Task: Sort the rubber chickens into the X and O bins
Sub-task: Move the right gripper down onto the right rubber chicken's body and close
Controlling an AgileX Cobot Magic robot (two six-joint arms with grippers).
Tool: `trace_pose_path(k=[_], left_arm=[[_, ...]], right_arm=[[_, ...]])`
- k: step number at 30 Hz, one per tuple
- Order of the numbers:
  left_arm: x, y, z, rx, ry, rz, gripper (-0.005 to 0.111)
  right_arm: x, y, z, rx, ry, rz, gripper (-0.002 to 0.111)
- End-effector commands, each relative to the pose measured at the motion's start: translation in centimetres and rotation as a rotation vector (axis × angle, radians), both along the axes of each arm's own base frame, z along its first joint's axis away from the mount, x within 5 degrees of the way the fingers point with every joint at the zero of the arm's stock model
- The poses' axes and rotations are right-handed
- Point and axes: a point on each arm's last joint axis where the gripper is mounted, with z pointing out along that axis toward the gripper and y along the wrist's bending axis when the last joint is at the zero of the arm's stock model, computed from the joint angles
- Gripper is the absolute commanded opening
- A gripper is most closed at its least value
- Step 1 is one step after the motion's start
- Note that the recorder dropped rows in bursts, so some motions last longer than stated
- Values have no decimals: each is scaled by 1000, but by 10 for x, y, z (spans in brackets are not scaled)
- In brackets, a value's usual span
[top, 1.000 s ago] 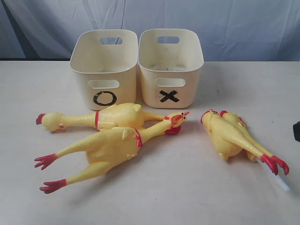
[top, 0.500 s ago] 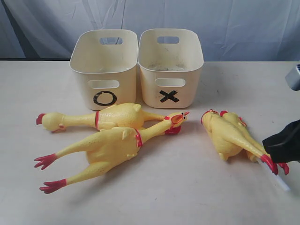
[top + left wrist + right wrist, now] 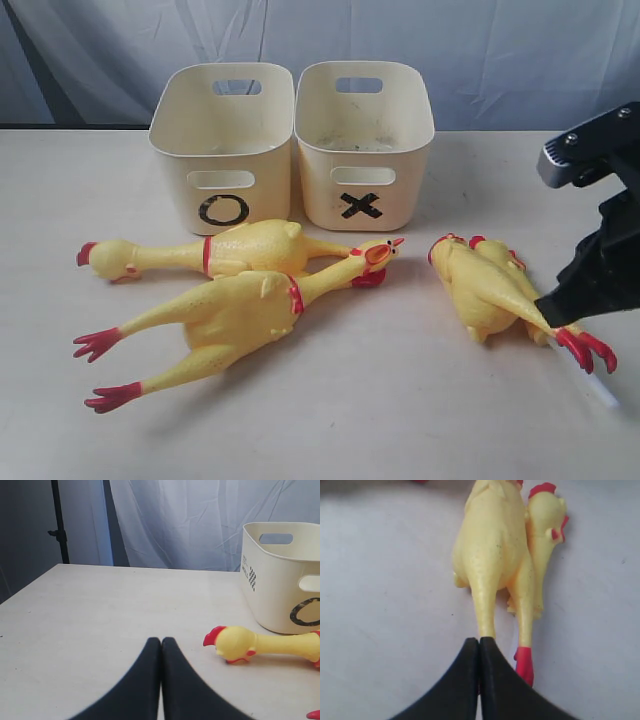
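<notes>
Where a pale curtain [image 3: 500, 50] backs the cream table [image 3: 350, 430], left fingers [image 3: 140, 685] and right fingers [image 3: 460, 685] sit closed.

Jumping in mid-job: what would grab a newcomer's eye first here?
Two long yellow rubber chickens lie overlapping in front of the O bin and X bin at the back of the table. To the right, the right hand, fingers shut, hangs at the red feet of two shorter chickens lying side by side.

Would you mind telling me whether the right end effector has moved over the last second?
Yes: the right end effector has come in from the right edge toward the X bin, reaching the short chickens' legs.
</notes>
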Motion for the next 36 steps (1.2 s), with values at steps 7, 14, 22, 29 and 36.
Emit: trace_pose_path(k=[7,14,22,29,36], left_arm=[[0,0,0,-3,-10,1,0],[0,0,0,-3,-10,1,0],[0,0,0,-3,-10,1,0],[0,0,0,-3,-10,1,0],[0,0,0,-3,-10,1,0]], right_arm=[[6,21,-9,-100,26,112,56],[19,27,-24,-111,42,106,56],[31,29,-39,-174,43,122,64],[43,28,-53,-227,35,92,64],[50,33,-68,-235,61,97,64]])
